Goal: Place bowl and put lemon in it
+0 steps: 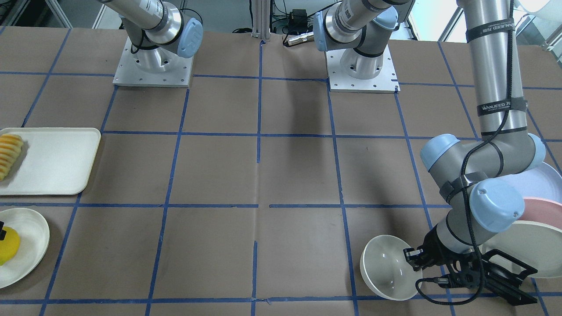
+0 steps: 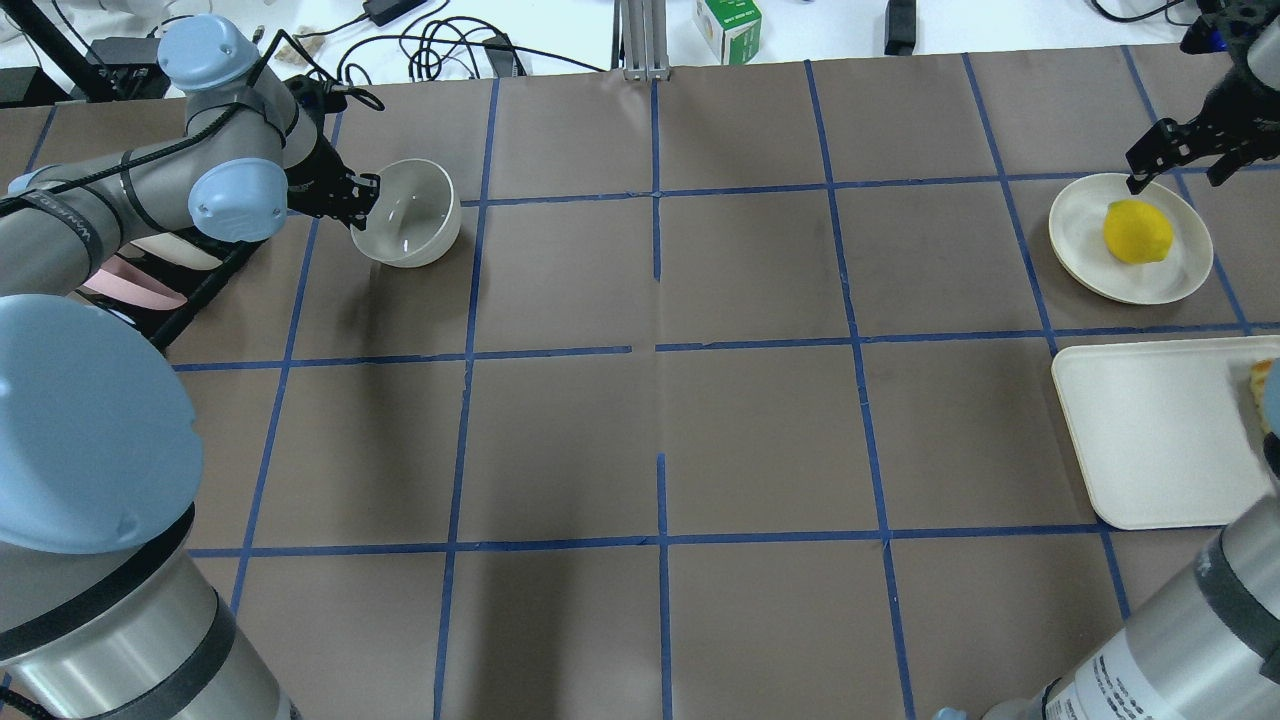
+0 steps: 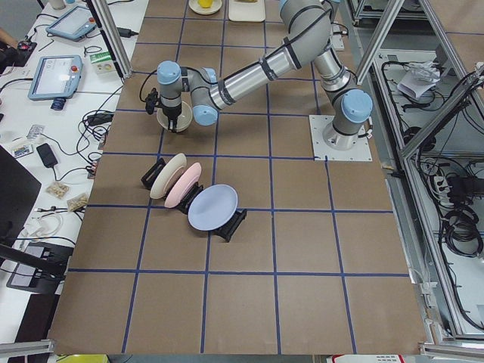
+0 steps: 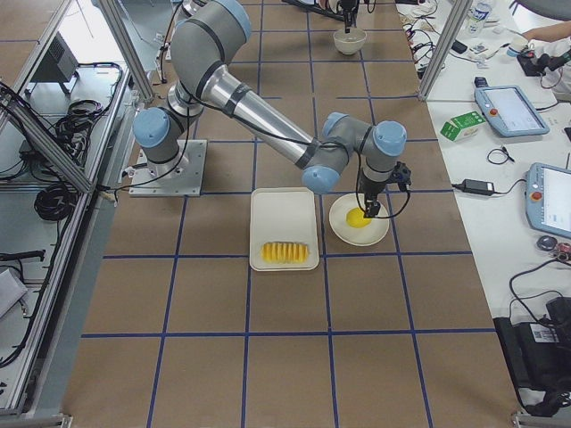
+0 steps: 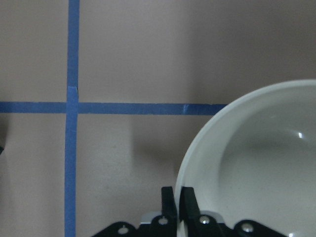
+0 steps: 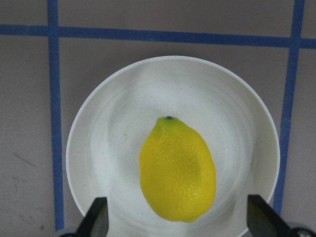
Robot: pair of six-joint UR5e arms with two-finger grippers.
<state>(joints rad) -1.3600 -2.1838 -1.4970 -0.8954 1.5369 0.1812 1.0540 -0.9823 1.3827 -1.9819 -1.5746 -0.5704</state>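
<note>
The off-white bowl (image 1: 388,267) (image 2: 405,225) is at the table's far left, next to the plate rack. My left gripper (image 1: 410,256) (image 2: 358,195) is shut on its rim; the wrist view shows both fingers (image 5: 168,200) pinching the bowl's (image 5: 256,163) edge. The bowl is tilted and close to the table. The yellow lemon (image 2: 1137,231) (image 6: 177,170) lies on a flat cream plate (image 2: 1080,225) (image 6: 113,143) at the far right. My right gripper (image 2: 1175,170) (image 6: 180,219) is open and empty directly above the lemon, its fingers apart on either side of it.
A cream tray (image 2: 1150,440) (image 1: 57,162) with a ridged bread roll lies next to the lemon's plate. A black rack (image 1: 505,276) with pastel plates (image 1: 540,250) (image 3: 193,200) stands just behind the bowl. Both arm bases are at the robot's edge.
</note>
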